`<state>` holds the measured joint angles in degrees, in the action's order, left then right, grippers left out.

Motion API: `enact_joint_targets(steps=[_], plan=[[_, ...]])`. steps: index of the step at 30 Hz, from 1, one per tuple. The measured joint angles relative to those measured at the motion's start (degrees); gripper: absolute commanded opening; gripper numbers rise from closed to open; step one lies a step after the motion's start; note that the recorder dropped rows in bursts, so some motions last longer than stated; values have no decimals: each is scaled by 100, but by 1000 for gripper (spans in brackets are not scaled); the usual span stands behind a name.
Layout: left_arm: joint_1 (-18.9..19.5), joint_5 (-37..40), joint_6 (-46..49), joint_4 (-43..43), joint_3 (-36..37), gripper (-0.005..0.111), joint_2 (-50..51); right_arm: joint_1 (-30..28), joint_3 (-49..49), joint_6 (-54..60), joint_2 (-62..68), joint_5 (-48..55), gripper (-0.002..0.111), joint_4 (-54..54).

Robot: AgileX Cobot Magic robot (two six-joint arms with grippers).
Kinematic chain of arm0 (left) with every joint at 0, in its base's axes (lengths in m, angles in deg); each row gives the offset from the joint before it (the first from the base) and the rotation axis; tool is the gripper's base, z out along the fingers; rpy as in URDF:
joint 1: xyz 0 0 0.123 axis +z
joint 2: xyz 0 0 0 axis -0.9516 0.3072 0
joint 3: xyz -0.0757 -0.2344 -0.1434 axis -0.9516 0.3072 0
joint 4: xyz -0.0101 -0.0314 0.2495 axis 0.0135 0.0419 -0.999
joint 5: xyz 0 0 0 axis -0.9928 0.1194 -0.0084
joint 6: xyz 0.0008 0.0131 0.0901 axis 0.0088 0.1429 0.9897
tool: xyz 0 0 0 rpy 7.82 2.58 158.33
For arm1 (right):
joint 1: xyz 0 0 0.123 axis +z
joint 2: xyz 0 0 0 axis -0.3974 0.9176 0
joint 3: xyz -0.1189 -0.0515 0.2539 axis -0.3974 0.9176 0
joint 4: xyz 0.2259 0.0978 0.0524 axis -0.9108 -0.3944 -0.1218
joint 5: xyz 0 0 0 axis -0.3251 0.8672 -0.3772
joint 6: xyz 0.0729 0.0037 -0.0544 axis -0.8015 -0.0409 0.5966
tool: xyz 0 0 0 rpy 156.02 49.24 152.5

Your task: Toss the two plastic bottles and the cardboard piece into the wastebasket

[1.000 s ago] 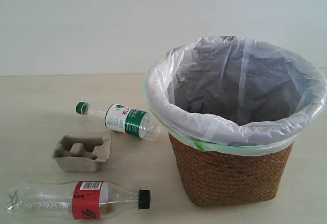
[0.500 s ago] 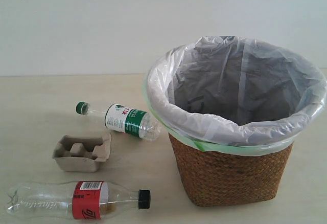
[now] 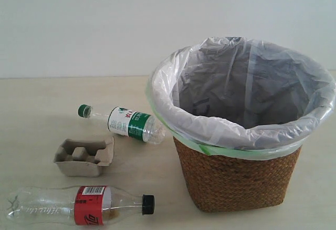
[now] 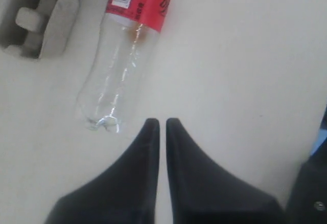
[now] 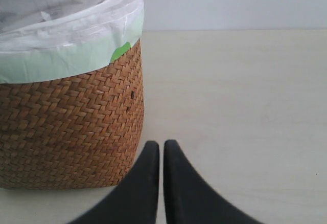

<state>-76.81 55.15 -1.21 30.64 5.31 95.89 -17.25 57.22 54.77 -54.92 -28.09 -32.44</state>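
Note:
The green-capped bottle [image 3: 123, 122] lies on its side beside the wastebasket [image 3: 239, 180], a brown wicker basket lined with a white bag. In front of that bottle sits the cardboard piece [image 3: 84, 157], and nearer still lies the larger black-capped, red-labelled bottle [image 3: 79, 205]. The left wrist view shows this bottle [image 4: 120, 63] and the cardboard piece [image 4: 38, 17]; my left gripper [image 4: 160, 124] is shut and empty, just past the bottle's base. My right gripper [image 5: 161, 146] is shut and empty, held well above the table, short of the wastebasket. Neither gripper appears in the exterior view.
A pale wooden tabletop [image 3: 31, 104] carries everything, with a plain white wall behind it. The dark part of an arm [image 4: 314, 183] shows at the edge of the left wrist view.

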Motion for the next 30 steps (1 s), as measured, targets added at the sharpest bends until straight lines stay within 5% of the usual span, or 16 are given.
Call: enact_joint_targets(steps=[10, 18, 23, 26, 30], plan=[[0, -1326, 443, 148, 0, 4, 1130, 0, 0, 0, 0, 0, 0, 0], [-35, -1488, 717, -257, 0, 4, 1785, 0, 0, 0, 0, -11, 0, 0], [-404, -1648, 654, -446, 0, 5, 2166, 0, 0, 0, 0, -11, 0, 0], [-685, -1746, 505, -654, 0, 19, 2381, 0, 0, 0, 0, -11, 0, 0], [-976, -1914, 125, -956, 0, 53, 2619, 0, 0, 0, 0, -11, 0, 0]])
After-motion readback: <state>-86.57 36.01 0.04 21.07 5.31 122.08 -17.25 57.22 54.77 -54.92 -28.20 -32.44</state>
